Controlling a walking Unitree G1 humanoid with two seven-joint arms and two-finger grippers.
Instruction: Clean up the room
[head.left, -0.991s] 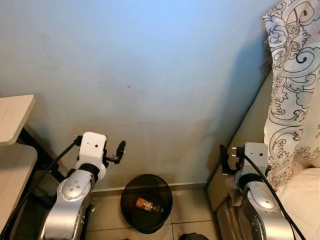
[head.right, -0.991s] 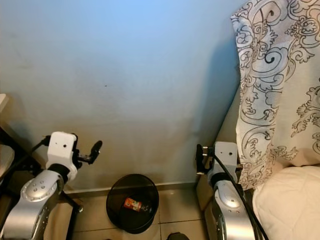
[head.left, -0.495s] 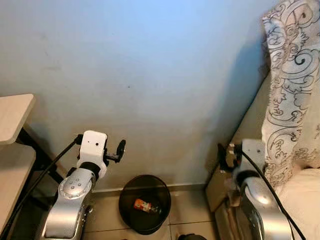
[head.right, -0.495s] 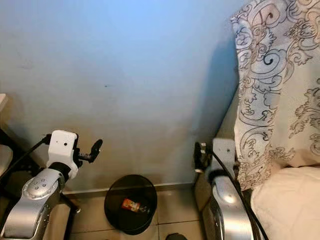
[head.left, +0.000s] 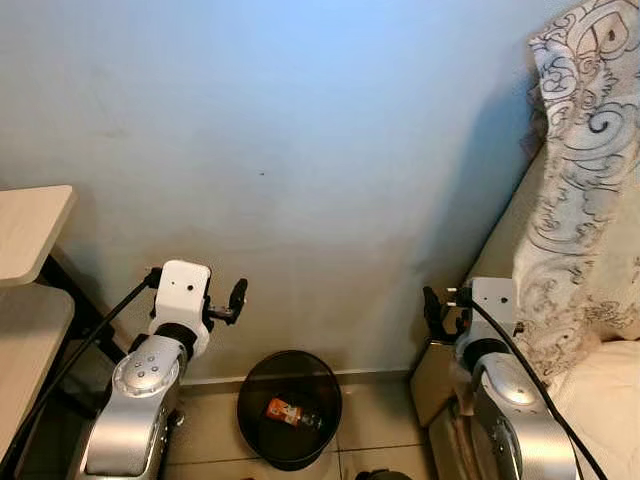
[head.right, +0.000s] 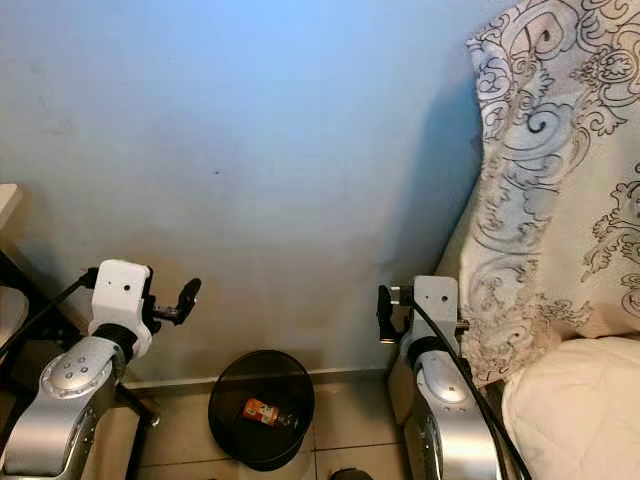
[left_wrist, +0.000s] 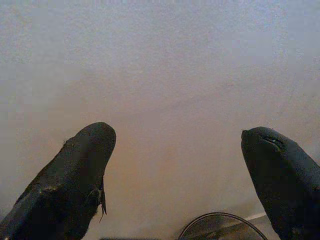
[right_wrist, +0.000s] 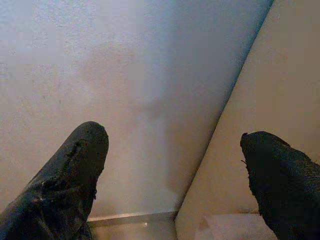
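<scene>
A round black waste bin (head.left: 289, 407) stands on the tiled floor against the pale blue wall, between my two arms. An orange and red piece of litter (head.left: 287, 411) lies inside it. My left gripper (head.left: 235, 300) is raised above and left of the bin, open and holding nothing; in the left wrist view its fingers (left_wrist: 75, 180) frame the wall with the bin's rim (left_wrist: 220, 225) just below. My right gripper (head.left: 434, 312) is up near the bed's end, open and holding nothing, and points at the wall corner (right_wrist: 220, 125).
A light wooden desk (head.left: 30, 230) on black legs stands at the left. On the right is a bed with a beige base (head.left: 500, 250), a patterned cream cover (head.left: 590, 160) and a white pillow (head.left: 610, 400). The wall is close ahead.
The view has shifted slightly. My right arm has moved a little left. The litter still lies in the bin and both grippers stay open.
</scene>
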